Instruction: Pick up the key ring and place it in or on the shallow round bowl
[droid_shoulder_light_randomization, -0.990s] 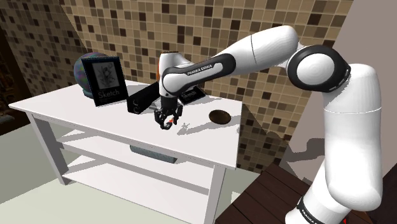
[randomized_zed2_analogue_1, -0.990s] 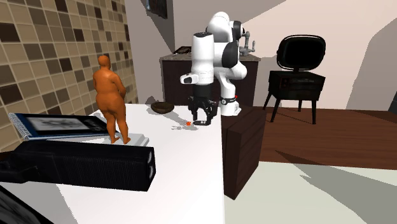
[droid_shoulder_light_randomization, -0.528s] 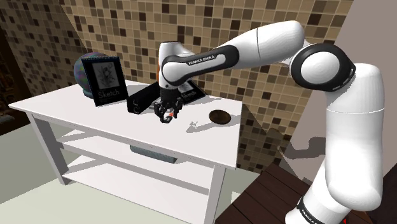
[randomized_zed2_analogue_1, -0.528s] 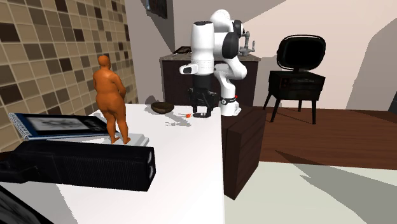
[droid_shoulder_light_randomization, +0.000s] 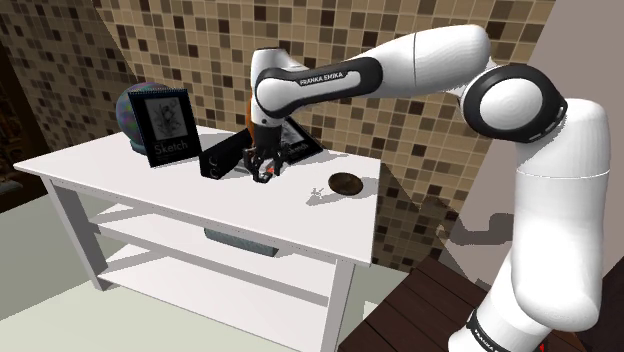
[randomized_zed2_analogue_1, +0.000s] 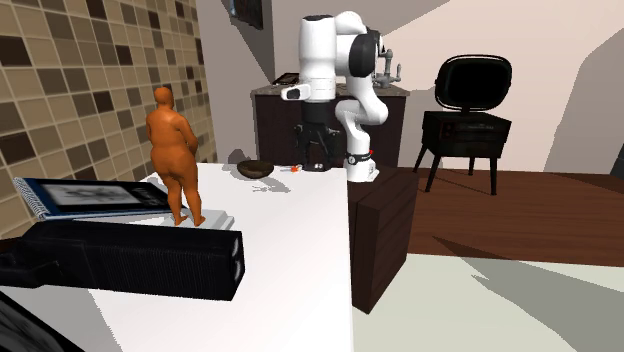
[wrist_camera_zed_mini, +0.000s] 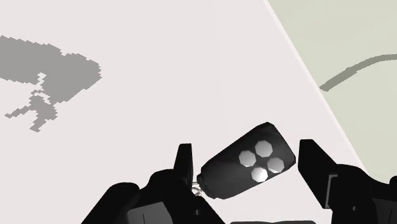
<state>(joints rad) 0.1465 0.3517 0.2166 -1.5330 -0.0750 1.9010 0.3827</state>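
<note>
Since a second earlier the gripper (droid_shoulder_light_randomization: 264, 168) had risen higher off the surface (droid_shoulder_light_randomization: 120, 178), and the shadow it threw had crept toward the bowl. Its two black fingers (wrist_camera_zed_mini: 184, 167) stood narrowed around the key ring (wrist_camera_zed_mini: 254, 159), clasping a black fob with four pale buttons whose small ring end lay against one finger. In the shoulder view a spot of red showed at the fingers, and the second exterior view showed the key ring (randomized_zed2_analogue_1: 294, 168) hanging clear of the surface beside the gripper (randomized_zed2_analogue_1: 316, 162). White surface lay below the fob, with a jagged grey shadow off to one side and a surface edge close by.

A shallow round bowl (droid_shoulder_light_randomization: 346, 183), dark brown, sat near the corner where the wall-side edge met the end by the stand, apart from the gripper. A black box (droid_shoulder_light_randomization: 222, 158) lay well away from the gripper. Farther along the wall-side edge a sketch book (droid_shoulder_light_randomization: 164, 125) stood upright, and an orange figurine (randomized_zed2_analogue_1: 176, 155) stood by that same edge.
</note>
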